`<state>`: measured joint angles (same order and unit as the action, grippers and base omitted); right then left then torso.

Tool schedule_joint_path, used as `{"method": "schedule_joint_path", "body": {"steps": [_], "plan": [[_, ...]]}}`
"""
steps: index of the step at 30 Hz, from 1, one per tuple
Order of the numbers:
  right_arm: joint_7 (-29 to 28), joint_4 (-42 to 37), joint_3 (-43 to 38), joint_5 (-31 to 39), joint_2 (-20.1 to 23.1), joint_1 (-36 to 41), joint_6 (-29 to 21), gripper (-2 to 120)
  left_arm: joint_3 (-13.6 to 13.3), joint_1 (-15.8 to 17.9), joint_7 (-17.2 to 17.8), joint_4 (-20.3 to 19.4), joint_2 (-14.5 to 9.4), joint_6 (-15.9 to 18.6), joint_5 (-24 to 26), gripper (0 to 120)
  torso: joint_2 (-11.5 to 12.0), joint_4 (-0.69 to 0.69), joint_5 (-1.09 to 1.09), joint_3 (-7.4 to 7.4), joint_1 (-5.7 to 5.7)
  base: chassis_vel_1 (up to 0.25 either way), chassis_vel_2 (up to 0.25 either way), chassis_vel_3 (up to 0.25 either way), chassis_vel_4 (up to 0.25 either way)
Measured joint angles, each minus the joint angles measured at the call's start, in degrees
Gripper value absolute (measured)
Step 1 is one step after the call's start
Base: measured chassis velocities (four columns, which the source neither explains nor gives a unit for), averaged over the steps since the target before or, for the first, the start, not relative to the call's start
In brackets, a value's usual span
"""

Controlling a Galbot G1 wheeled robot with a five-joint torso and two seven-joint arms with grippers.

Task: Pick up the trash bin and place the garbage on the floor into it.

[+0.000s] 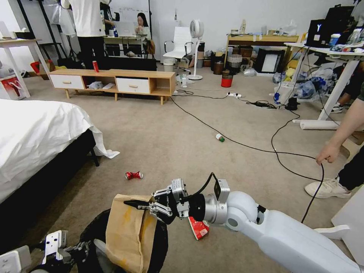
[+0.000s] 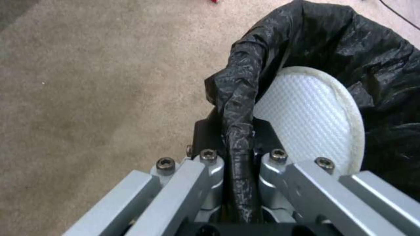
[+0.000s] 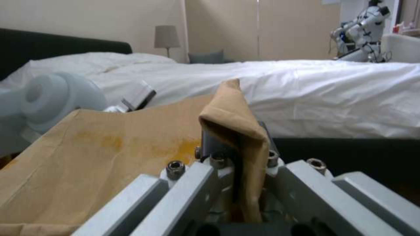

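Two grippers: both clamped on something, near the bottom of the head view.
Right gripper (image 1: pixel 137 205): fingers pressed onto a folded top edge of the brown paper bag (image 1: pixel 128 235); the right wrist view shows the fold (image 3: pixel 238 131) pinched between them.
Brown paper bag: hangs with its long axis close to vertical, pinched edge up, lower end down inside the trash bin (image 1: pixel 161 242); yellowish stains on its face.
Left gripper (image 2: pixel 238 154): closed on the liner-wrapped rim of the trash bin (image 2: pixel 350 55), at the near left.
Trash bin: held at the near centre-left, mouth up; a white textured disc (image 2: pixel 313 121) lies inside.
Crushed red soda can (image 1: pixel 134 175): on the floor (image 1: pixel 170 129) beyond the bag, long axis running left-right.
Red-white snack packet (image 1: pixel 199 228): on the carpet just under the right wrist.
Green-capped bottle (image 1: pixel 220 138): farther out, beside a black cable (image 1: pixel 242 144), cap toward the near right.
Bed (image 1: pixel 34 132): at the left.
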<state>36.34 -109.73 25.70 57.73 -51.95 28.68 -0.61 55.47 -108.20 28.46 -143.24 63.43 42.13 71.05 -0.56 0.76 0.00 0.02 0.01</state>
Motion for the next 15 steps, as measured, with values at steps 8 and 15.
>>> {"method": "schedule_joint_path", "body": {"steps": [8,15], "plan": [[-0.70,1.20,0.57,-0.68,-0.23,0.20,0.00,29,-0.01,-0.35,0.22,0.00,0.21,0.00,0.50,4,0.00,0.00,0.00,0.00,0.00,0.000,0.000,0.000,0.000],[-1.08,1.42,0.89,-0.92,-0.59,0.43,0.00,57,-0.69,-0.37,0.32,0.00,0.59,0.00,0.52,4,0.00,0.00,0.00,0.00,0.00,0.000,0.000,0.000,0.000]]}}
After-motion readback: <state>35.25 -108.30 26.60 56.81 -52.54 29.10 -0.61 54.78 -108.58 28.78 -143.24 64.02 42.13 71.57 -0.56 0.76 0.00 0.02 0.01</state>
